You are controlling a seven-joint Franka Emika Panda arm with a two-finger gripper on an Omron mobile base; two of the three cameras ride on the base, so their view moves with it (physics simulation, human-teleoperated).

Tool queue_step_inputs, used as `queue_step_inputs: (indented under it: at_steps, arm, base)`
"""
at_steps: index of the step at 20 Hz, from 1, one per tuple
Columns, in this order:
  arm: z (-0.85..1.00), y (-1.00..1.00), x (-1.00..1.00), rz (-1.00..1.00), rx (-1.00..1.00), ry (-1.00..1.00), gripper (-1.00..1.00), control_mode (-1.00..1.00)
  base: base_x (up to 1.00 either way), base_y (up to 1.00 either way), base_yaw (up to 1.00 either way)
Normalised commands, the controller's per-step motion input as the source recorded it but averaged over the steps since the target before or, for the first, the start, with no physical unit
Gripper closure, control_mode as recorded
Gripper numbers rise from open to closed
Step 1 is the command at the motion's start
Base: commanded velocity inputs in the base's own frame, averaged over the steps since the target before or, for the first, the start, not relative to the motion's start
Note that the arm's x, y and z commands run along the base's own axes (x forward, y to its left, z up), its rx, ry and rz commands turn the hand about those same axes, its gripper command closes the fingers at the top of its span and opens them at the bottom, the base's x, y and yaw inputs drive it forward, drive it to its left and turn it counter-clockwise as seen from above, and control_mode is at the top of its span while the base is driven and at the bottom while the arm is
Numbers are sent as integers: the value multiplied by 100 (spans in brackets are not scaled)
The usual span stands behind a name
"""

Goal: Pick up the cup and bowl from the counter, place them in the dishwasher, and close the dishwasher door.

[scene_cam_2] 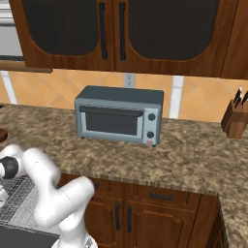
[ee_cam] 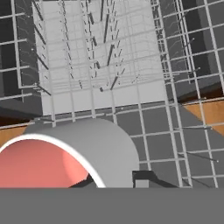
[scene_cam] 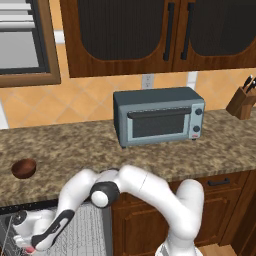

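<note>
Cup: right up against my hand (ee_cam: 131,180) — the cup (ee_cam: 83,148) lies at the lower left of the hand view, white wall curving over, pink-red inside turned toward the camera, tipped on its side as that view has it.
Hand: low inside the dishwasher (scene_cam: 75,235), down in the white wire rack (ee_cam: 105,65). A dark fingertip (ee_cam: 142,177) sits just beside the cup's wall, at the right of it. Whether my fingers are clamped on the cup or standing off it, I cannot tell.
Rack: grid wires and upright tines spread beyond the cup in the hand view, the pale ribbed surface behind them.
Bowl: the bowl (scene_cam: 24,168) sits on the counter (scene_cam: 150,155), near the front edge, well apart from my hand, above the dishwasher.
Left base view: my arm bends down from the lower right into the dishwasher; at the hand, a small patch of red at the bottom left; it also gives me the bowl.
Right base view: my arm goes off the left edge over the grey rack; the toaster oven (scene_cam_2: 118,115) and knife block (scene_cam_2: 236,119) stand on the counter.
</note>
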Motion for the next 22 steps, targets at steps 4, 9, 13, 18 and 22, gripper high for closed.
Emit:
queue_step_inputs:
  at_steps: [4, 9, 13, 18, 22]
  arm:
    - [0, 0, 0, 0, 0, 0, -100, -100]
    - [3, -6, 0, 0, 0, 0, -100, -100]
    - [23, -23, 0, 0, 0, 0, -100, -100]
    - [43, -12, 0, 4, 3, 0, -100, -100]
    - [61, -1, -10, 6, 8, -8, -100, -100]
  base:
    - [0, 0, 0]
    - [0, 0, 0]
    - [0, 0, 0]
    - [0, 0, 0]
    - [0, 0, 0]
